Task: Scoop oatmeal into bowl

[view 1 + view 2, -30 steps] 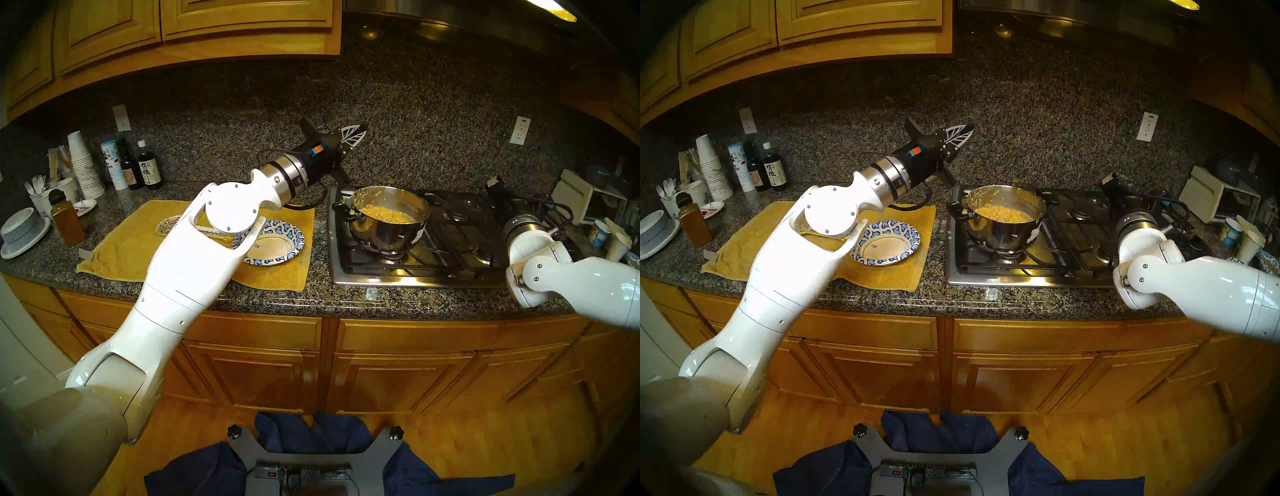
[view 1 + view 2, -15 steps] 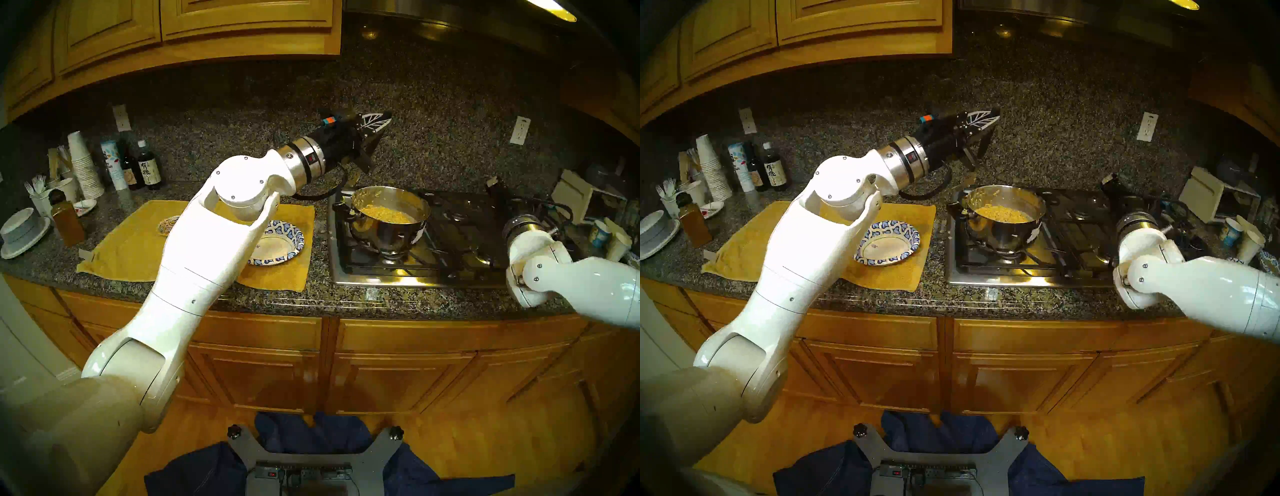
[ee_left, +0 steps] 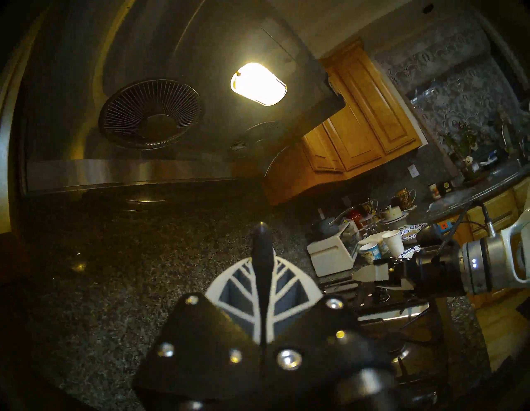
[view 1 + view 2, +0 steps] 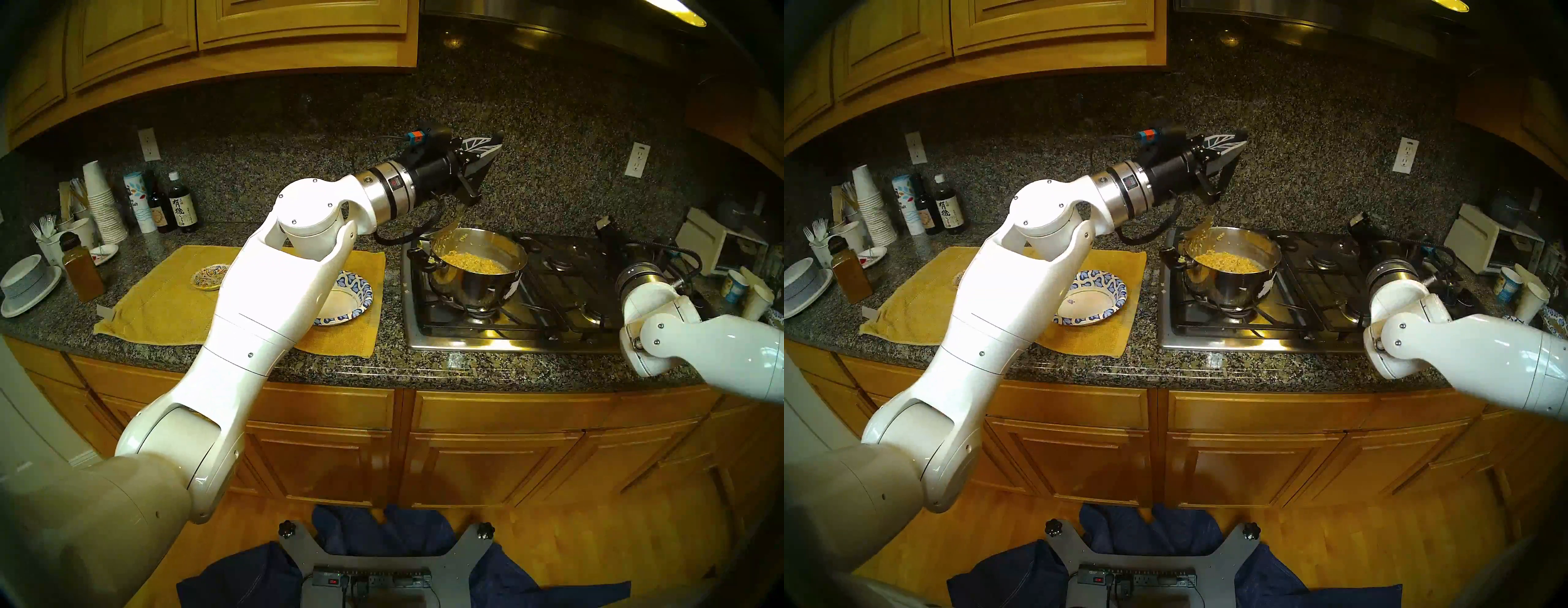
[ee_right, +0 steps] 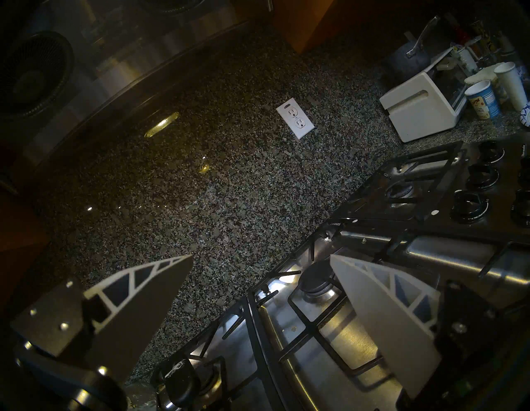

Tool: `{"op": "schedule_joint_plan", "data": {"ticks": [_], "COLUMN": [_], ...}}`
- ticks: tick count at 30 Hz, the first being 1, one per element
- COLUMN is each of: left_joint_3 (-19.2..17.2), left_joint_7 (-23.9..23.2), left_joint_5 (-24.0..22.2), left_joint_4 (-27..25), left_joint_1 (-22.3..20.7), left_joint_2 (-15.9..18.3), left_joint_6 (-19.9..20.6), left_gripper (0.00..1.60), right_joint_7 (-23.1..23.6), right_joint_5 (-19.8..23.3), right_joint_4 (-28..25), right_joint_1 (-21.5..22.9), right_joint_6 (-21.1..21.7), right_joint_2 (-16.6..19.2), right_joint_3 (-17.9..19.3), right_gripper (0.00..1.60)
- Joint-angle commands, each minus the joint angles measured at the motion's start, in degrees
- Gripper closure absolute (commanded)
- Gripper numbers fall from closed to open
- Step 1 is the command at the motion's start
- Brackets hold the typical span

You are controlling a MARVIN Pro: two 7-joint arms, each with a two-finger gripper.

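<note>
Spoon held above the pot of oatmeal.
The shiny round steel pot [image 4: 475, 288] holds the lumpy yellowish oatmeal [image 4: 471, 261]; the shallow blue-and-white paper bowl [image 4: 360, 297] lies at its 9 o'clock. The left gripper [image 4: 483, 146] has its jaws closed on a black-handled spoon [image 3: 262, 258]; the right gripper [image 5: 261, 258] has its jaws wide apart, holding nothing.

Bowl [image 4: 354, 297] half hidden behind left forearm; utensil [image 4: 449, 227] below left hand [image 4: 483, 159] blurred, shape unclear; right hand [image 4: 606, 225] dark, finger spread unreadable in head views.
</note>
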Motion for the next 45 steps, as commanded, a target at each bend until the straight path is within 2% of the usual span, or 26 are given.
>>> {"op": "schedule_joint_plan", "data": {"ticks": [1,9,15,26,45], "left_joint_3": [0.06,0.79,0.81,3.26,6.96], "left_joint_7": [0.00,-0.20,0.19,0.52,3.54], "left_joint_5": [-1.56,-1.46,-2.60,-1.54,0.65], "left_joint_4": [0.07,2.22,3.33,5.30,12.17], "left_joint_1": [-3.61,-3.75,-2.44,0.01,-0.49], "left_joint_2": [-4.07,-5.90,-6.98,-7.07,-9.44], "left_joint_6": [-1.01,-1.28,0.48,2.05,-1.48], "left_gripper": [1.60,1.60,1.60,1.60,1.60], "right_joint_7": [0.45,0.44,0.41,0.37,0.39], "right_joint_5": [-0.83,-0.90,-0.98,-1.05,-0.98], "right_joint_4": [0.06,0.05,0.04,0.03,0.04], "right_joint_1": [1.80,1.82,1.84,1.86,1.84], "right_joint_6": [-0.28,-0.26,-0.25,-0.23,-0.25], "right_joint_2": [-0.05,-0.03,-0.02,0.00,-0.02], "right_joint_3": [1.57,1.57,1.57,1.56,1.56], "right_gripper": [0.00,0.00,0.00,0.00,0.00]}}
